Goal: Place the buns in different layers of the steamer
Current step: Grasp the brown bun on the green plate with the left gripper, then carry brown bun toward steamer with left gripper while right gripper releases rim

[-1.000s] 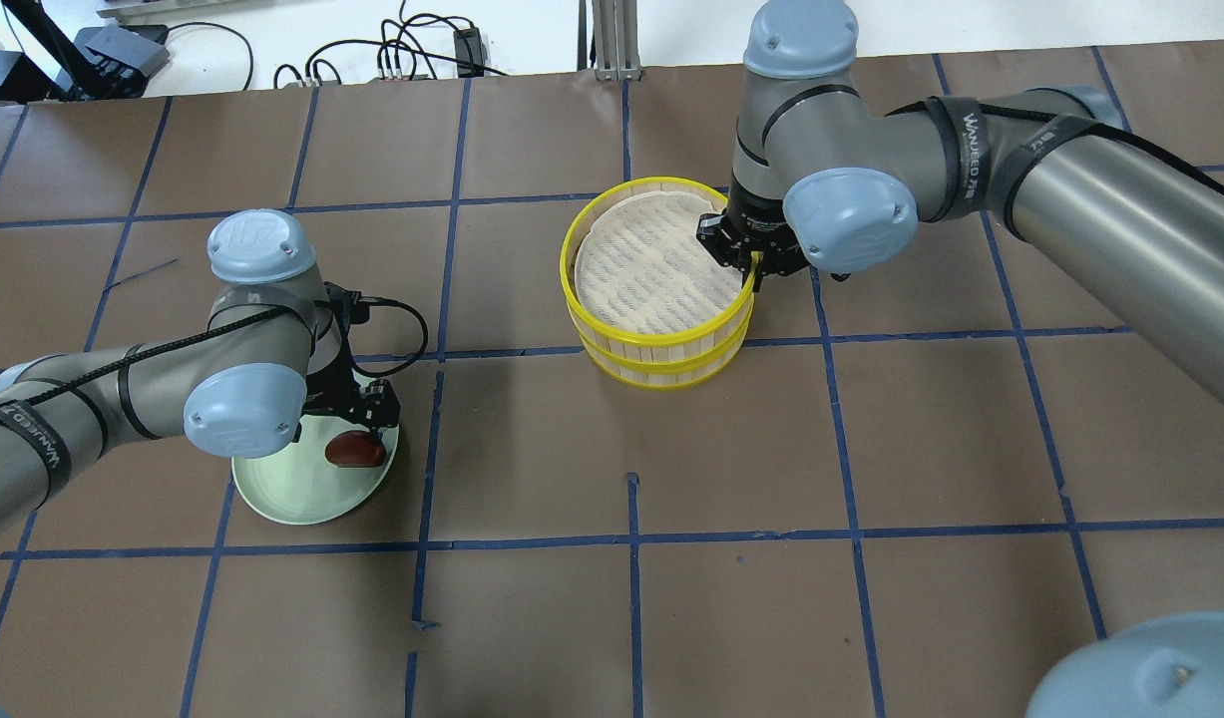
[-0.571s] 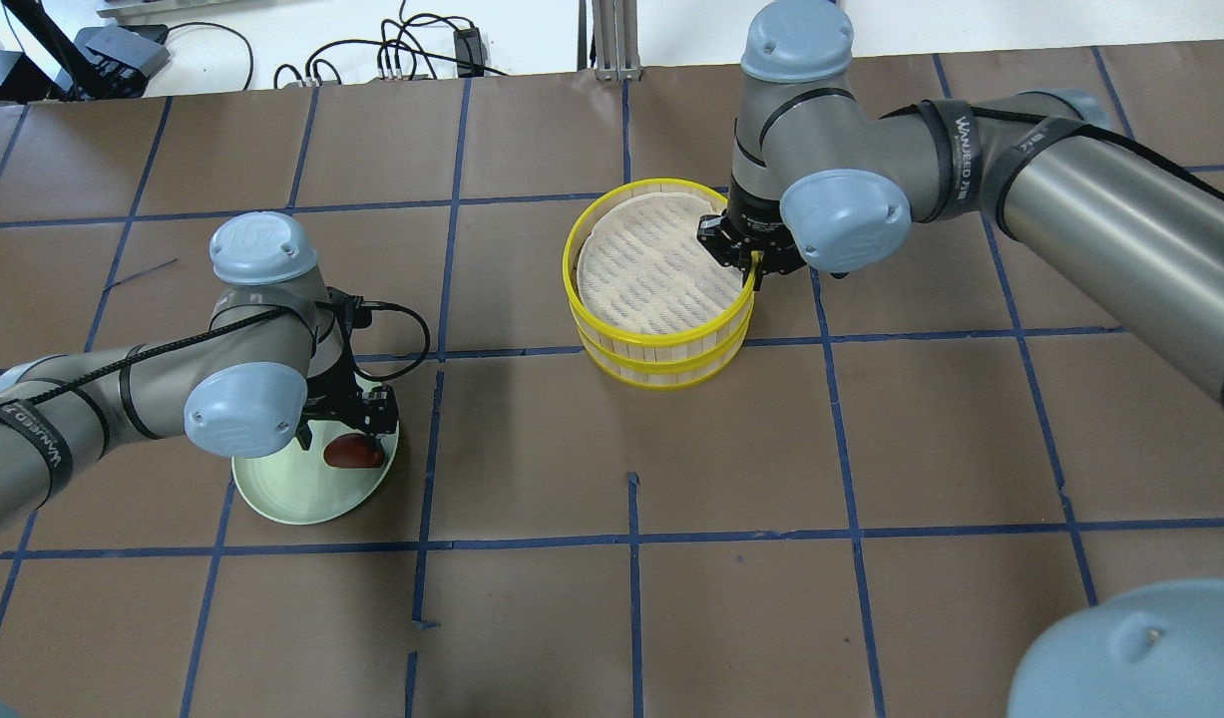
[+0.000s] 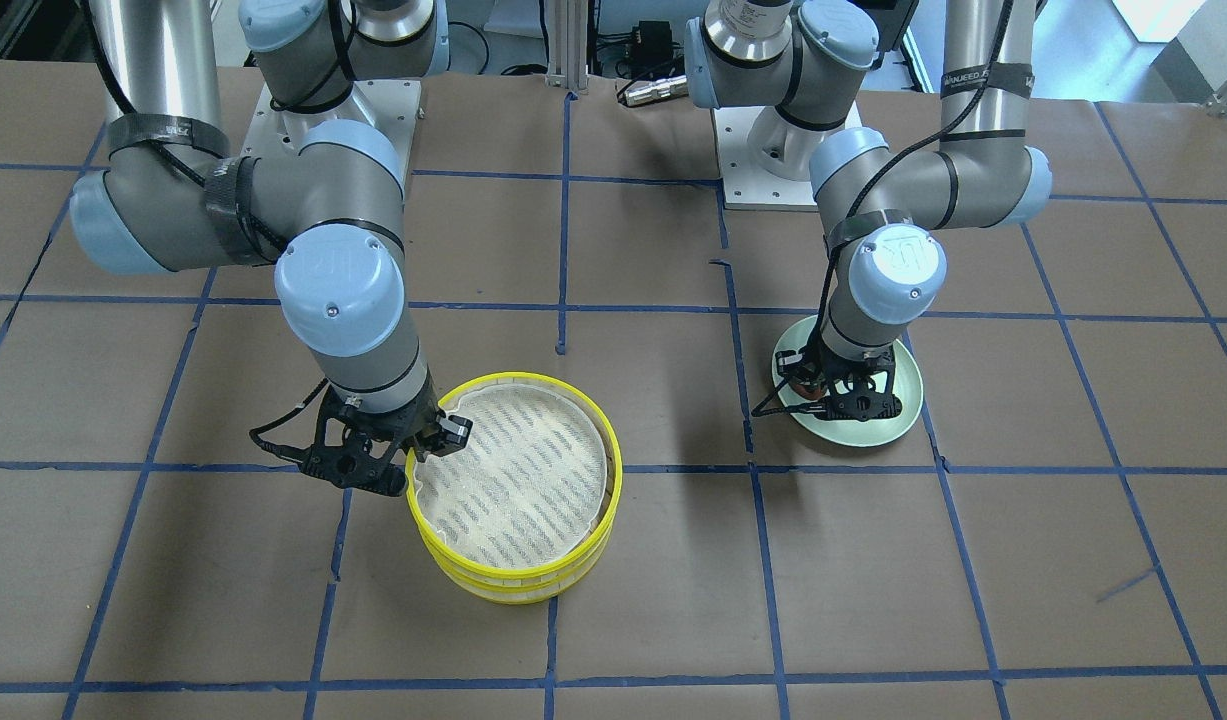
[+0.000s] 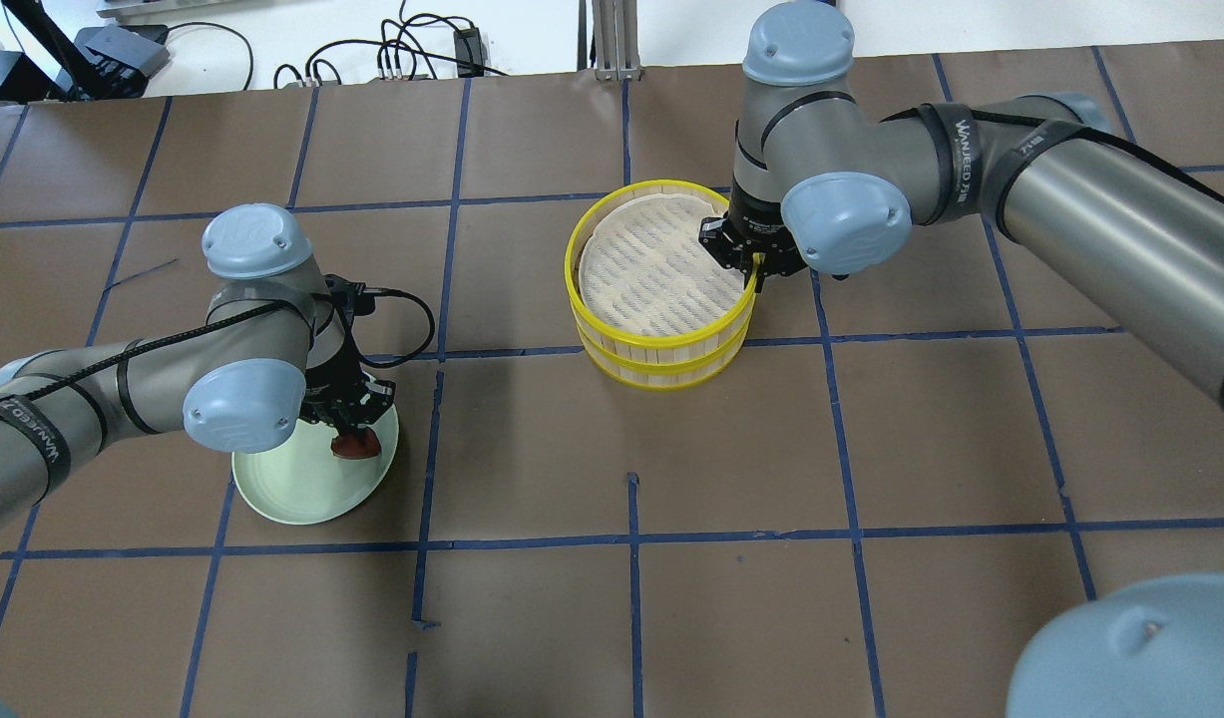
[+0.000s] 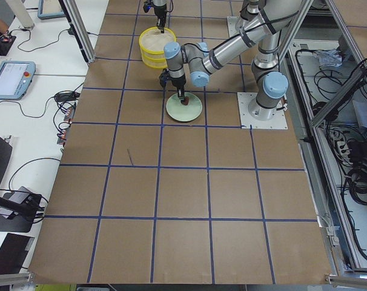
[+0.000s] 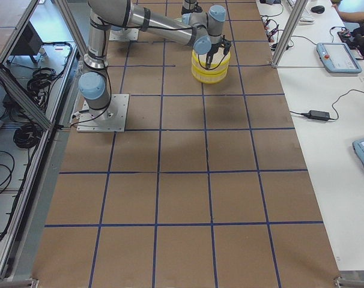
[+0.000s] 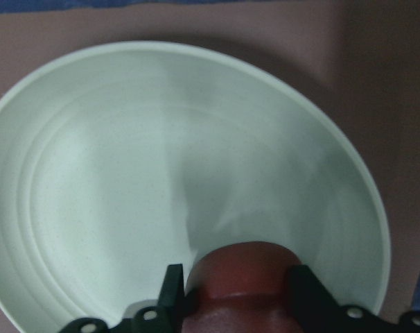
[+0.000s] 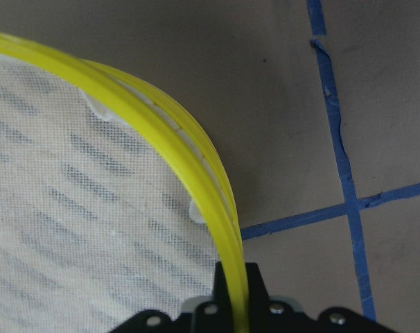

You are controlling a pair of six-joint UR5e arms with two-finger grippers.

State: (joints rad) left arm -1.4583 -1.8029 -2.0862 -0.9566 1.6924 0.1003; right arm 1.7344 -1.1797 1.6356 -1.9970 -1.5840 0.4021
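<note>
Two yellow-rimmed steamer layers are stacked at mid-table; the top layer [image 4: 661,261] shows its striped cloth liner and rests on the lower layer [image 4: 661,371]. My right gripper [image 4: 754,271] is shut on the top layer's yellow rim [image 8: 161,132], one finger inside and one outside. My left gripper [image 4: 357,424] is shut on the reddish-brown bun [image 7: 245,274] over the pale green plate [image 4: 292,489]. I cannot tell whether the bun still touches the plate. The white bun is out of view.
The table is brown paper with blue tape grid lines [image 4: 631,538]. The plate [image 3: 898,400] sits about two grid cells from the steamer stack [image 3: 518,480]. Cables and boxes lie beyond the far table edge [image 4: 392,55].
My left gripper has dropped over the reddish-brown bun and closed on it. The right gripper stays on the steamer rim, hardly moved.
</note>
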